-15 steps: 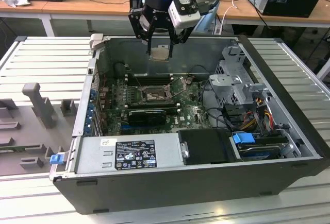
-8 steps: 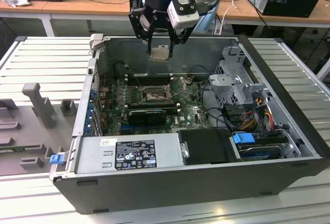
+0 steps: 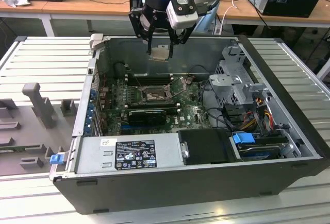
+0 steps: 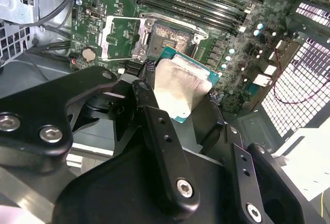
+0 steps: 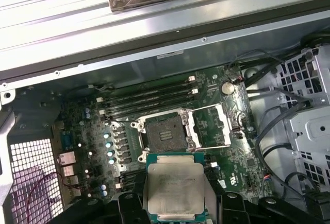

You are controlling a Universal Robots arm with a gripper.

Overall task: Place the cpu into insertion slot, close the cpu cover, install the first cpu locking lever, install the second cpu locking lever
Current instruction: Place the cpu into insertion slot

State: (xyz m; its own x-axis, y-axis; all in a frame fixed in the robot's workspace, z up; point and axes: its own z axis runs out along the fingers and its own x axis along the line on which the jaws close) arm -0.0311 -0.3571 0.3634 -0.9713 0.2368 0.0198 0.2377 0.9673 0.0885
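Silvery, thin and stiff, the cpu (image 5: 175, 190) hangs in the gripper (image 3: 161, 53), fingers closed on its edges, clear of the bare insertion slot (image 5: 164, 134): light, probably delicate underneath, so edges only.

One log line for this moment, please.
gripper: shut on cpu | cpu: above motherboard, unseated | insertion slot: empty | cpu cover: open

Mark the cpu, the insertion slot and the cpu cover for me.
cpu (image 5: 175, 190): first wrist view, middle of its silvery top face.
insertion slot (image 5: 165, 134): first wrist view, centre of the dark socket.
cpu cover (image 5: 225, 125): first wrist view, outer bar of the opened frame.
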